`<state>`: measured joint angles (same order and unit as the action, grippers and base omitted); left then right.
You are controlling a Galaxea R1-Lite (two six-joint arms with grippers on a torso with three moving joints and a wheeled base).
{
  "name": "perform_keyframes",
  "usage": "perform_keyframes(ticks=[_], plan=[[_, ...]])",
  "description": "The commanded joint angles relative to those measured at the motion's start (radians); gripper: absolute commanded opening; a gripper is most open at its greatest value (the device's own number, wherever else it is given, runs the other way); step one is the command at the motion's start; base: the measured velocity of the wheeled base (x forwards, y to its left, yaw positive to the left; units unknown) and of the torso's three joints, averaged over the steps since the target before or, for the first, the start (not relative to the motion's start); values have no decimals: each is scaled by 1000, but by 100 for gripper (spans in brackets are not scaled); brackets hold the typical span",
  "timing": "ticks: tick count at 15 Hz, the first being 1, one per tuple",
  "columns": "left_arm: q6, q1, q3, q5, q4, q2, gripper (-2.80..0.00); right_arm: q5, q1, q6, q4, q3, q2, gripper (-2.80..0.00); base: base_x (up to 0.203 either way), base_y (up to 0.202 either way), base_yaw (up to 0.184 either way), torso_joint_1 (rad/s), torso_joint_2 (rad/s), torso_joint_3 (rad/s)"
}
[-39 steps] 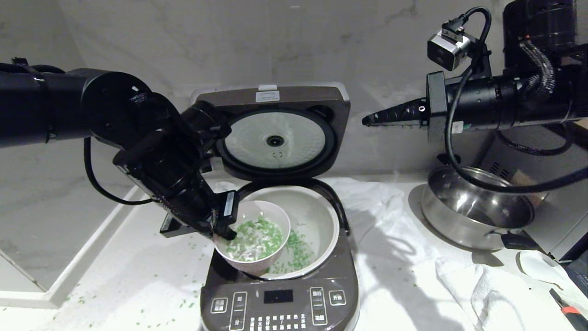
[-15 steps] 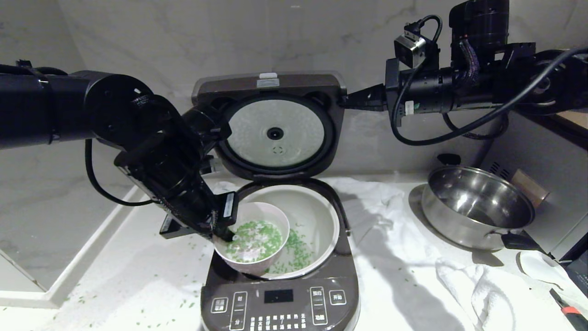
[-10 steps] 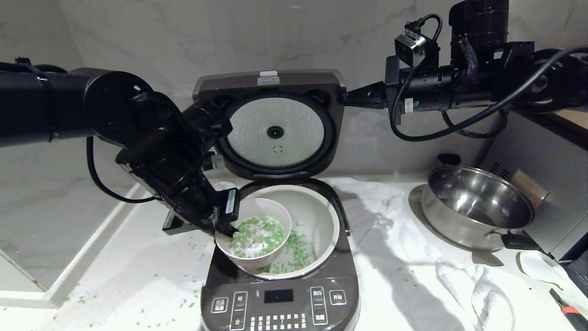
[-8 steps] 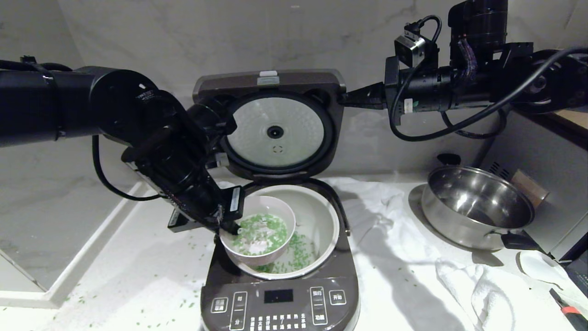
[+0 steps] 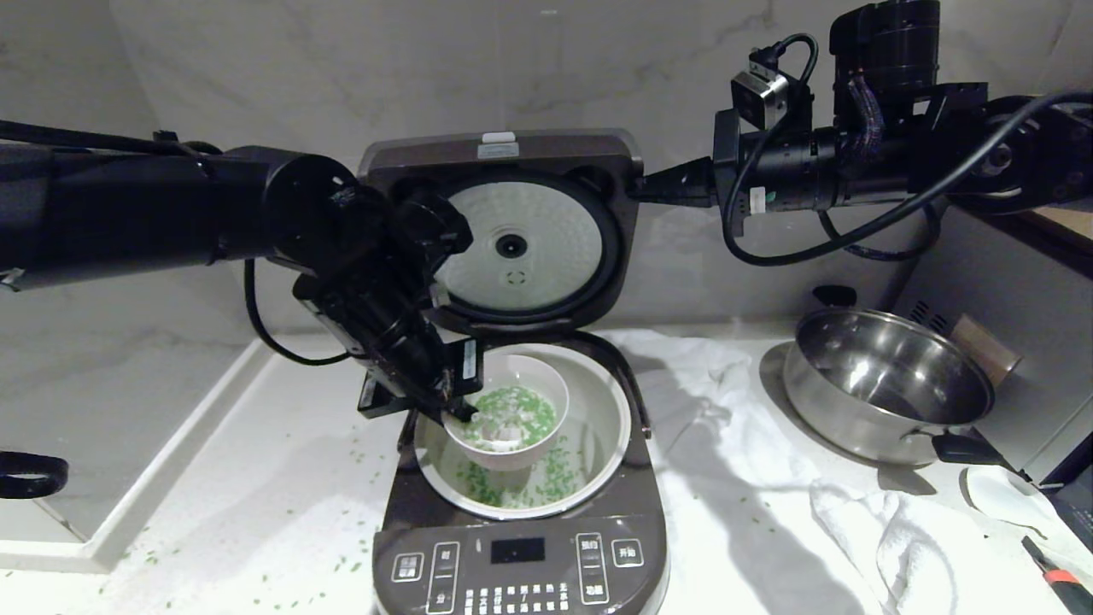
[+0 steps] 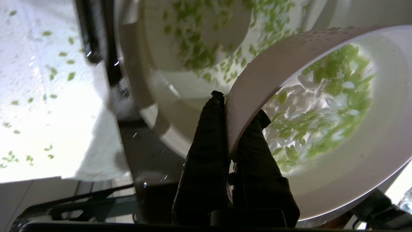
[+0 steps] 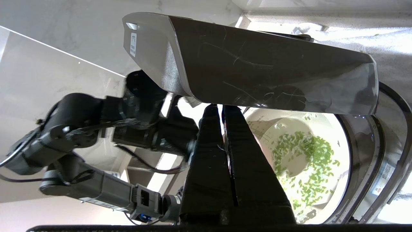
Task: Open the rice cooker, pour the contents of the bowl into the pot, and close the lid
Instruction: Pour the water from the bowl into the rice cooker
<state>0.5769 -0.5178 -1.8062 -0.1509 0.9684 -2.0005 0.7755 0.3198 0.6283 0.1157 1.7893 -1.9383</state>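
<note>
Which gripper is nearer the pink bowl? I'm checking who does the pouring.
Left. The left gripper is clamped on the bowl rim over the pot; the right gripper sits up against the lid edge.

Head camera looks down; both wrist cameras, nearer, share the pot (image 5: 598, 410).

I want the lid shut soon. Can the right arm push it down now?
Probably not yet. The right gripper, shut, touches the lid edge, but the left gripper holds the bowl over the pot underneath.

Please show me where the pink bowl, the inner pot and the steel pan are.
bowl (image 5: 546, 395): head view, its white inner wall.
pot (image 5: 608, 418): head view, its bare inner wall.
steel pan (image 5: 888, 384): head view, its shiny inside.
</note>
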Motion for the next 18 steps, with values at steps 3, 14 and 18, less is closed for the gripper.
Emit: perform_keyframes(ticks=[3,14,18], plan=[[14,-2,-27,-5,-7,-67,-280,7,1,5,1,-1,1,-280,0,0,0,0,0,0],[119,-14,95,5,-268,-83,-280,8,-2,10,1,7,-4,-280,0,0,0,0,0,0],[119,-18,278,91,-511,-30,-280,8,-2,19,1,11,-7,-280,0,0,0,0,0,0]])
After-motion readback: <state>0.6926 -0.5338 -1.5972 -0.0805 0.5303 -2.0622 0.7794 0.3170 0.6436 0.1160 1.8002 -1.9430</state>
